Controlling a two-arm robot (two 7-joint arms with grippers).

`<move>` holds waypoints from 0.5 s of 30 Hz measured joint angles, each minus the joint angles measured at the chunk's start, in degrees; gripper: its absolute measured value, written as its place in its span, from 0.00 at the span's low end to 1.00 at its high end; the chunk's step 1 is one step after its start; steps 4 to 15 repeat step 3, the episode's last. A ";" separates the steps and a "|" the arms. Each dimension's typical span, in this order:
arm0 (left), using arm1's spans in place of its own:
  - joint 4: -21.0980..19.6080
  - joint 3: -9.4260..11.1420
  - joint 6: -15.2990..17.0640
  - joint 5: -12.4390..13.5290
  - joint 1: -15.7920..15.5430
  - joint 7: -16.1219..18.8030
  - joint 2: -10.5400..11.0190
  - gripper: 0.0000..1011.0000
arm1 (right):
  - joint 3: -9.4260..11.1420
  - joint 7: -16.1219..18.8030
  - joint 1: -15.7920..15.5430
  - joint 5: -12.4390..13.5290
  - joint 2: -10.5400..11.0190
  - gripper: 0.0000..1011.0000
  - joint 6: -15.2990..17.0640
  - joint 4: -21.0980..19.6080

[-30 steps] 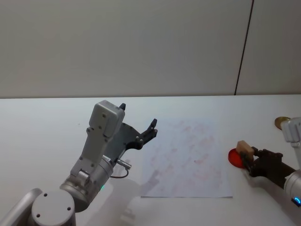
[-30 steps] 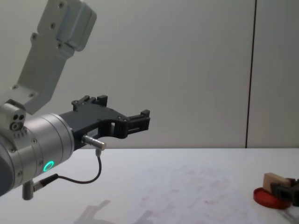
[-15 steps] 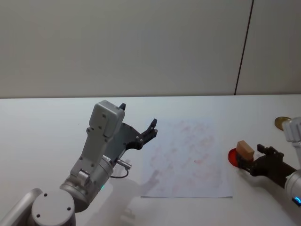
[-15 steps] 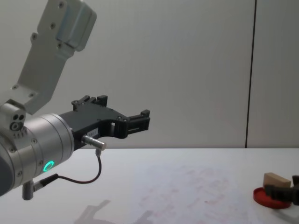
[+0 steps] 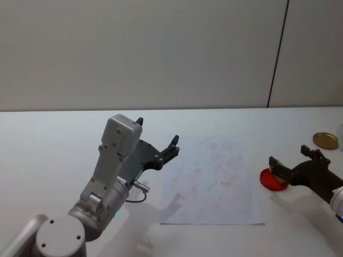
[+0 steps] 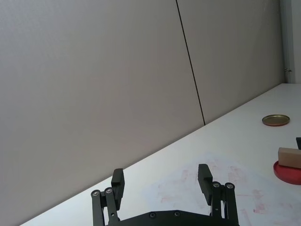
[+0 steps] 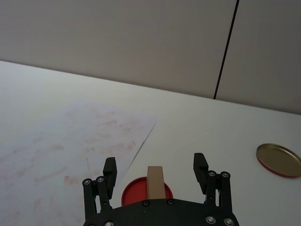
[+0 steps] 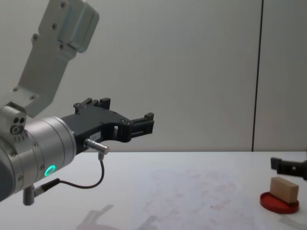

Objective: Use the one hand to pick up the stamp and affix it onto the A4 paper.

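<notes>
Stamp [image 8: 283, 189] resting on red disc [image 8: 279, 202], right gripper [image 7: 156, 171] fingers wide above it; next move: lift away and retreat; left gripper [image 6: 162, 180] parked open.

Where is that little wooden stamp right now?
The stamp stands on the red disc, right of the paper; the open right gripper is just above it, not touching.

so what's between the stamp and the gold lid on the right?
Only bare table. In the right wrist view, the stamp stands on the red disc and the gold lid lies apart from it, with nothing between.
</notes>
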 joint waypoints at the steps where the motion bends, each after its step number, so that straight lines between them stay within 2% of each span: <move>1: 0.00 0.00 0.00 0.00 0.00 0.00 0.00 0.98 | 0.08 -0.21 -0.25 0.24 0.10 0.99 -0.25 -0.65; 15: 0.00 0.00 0.00 0.00 0.00 0.00 0.00 0.98 | 0.17 -0.41 -0.50 0.45 0.18 0.99 -0.49 -1.23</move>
